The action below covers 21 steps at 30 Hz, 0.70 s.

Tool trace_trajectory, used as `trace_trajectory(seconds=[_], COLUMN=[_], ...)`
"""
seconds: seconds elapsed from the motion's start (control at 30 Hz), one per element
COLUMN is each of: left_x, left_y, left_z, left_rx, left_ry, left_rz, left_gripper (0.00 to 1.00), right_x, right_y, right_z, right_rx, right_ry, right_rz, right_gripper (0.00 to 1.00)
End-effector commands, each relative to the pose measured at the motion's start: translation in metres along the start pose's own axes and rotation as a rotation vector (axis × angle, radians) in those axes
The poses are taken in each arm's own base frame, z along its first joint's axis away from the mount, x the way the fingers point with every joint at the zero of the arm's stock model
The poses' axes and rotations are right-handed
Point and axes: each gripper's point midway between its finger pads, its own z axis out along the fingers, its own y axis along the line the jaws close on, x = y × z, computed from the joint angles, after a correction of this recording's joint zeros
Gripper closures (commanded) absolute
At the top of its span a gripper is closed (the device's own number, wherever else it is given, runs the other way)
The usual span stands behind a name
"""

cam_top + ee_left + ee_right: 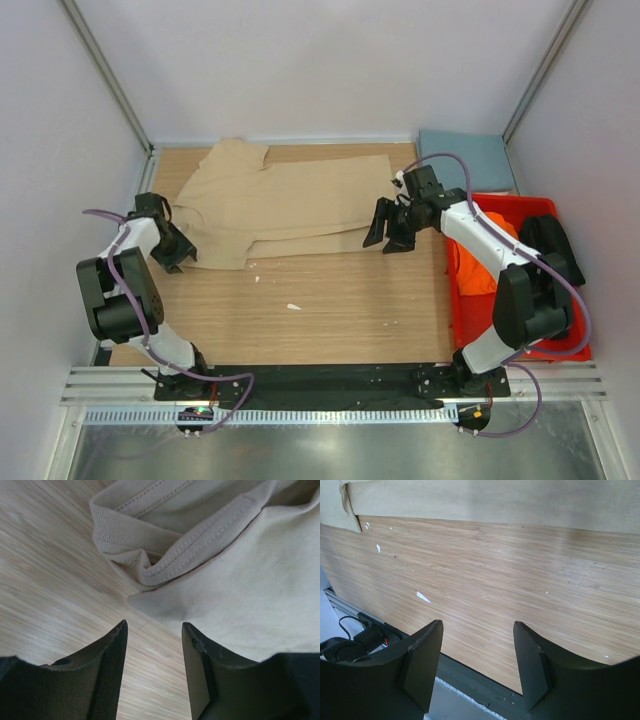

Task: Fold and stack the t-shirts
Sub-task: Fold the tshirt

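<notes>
The tan-beige t-shirt (290, 205) lies on the far half of the pale wood-grain counter (330, 310). It is soft matte cloth, folded lengthwise into a long band with a sleeve flaring toward the far left. In the left wrist view its near-left edge shows a ribbed band and double-stitched seams bunched in loose folds. The left arm is bent sharply at the elbow by the left wall, and its forearm reaches toward the shirt. The left end effector (154, 627) has its black wedge-shaped fingers apart and nothing between them, poised over bare wood just at the cloth's edge. The right arm stretches from above the red plastic bin (475, 325) across to the shirt's right end. The right end effector (477, 625) points down with its fingers spread, empty, over bare counter near the hem. The orange t-shirt (468, 265) and black t-shirt (548, 238) sit crumpled in the bin. The slate blue-grey t-shirt (465, 160) lies flat and square in the far right corner. Small white scraps (293, 306) dot the wood.
</notes>
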Motion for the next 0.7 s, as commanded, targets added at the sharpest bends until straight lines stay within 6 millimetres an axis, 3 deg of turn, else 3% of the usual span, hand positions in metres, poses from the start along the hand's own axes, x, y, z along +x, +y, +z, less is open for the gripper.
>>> trace_trajectory(seconds=[0.0,0.33,0.4,0.57,0.6,0.67], left_x=[-0.022,-0.024,-0.025,-0.03,-0.029,-0.028], left_y=[-0.006,-0.015,-0.017,-0.018,-0.019,-0.021], left_z=[0.001,0.011,0.009,-0.006,-0.008,-0.01], left_rx=[0.038,0.08,0.089,0.091,0.095,0.099], left_ry=[-0.064,-0.04,-0.036,-0.071,-0.063,-0.054], left_rz=[0.009,-0.019,-0.025,-0.048,-0.054,-0.058], left_gripper=[0.52,0.66,0.77,0.92,1.0,1.0], right_x=[-0.006,-0.007,-0.008,-0.011,-0.011,-0.012], right_y=[0.008,0.007,0.007,0.009,0.009,0.009], right_z=[-0.009,-0.002,-0.003,-0.002,0.0,0.001], right_rx=[-0.028,-0.023,-0.023,-0.025,-0.026,-0.028], right_ry=[-0.053,-0.041,-0.041,-0.042,-0.038,-0.035], right_rz=[-0.011,0.005,0.004,0.002,0.003,0.0], right_gripper=[0.36,0.35,0.35,0.34,0.34,0.34])
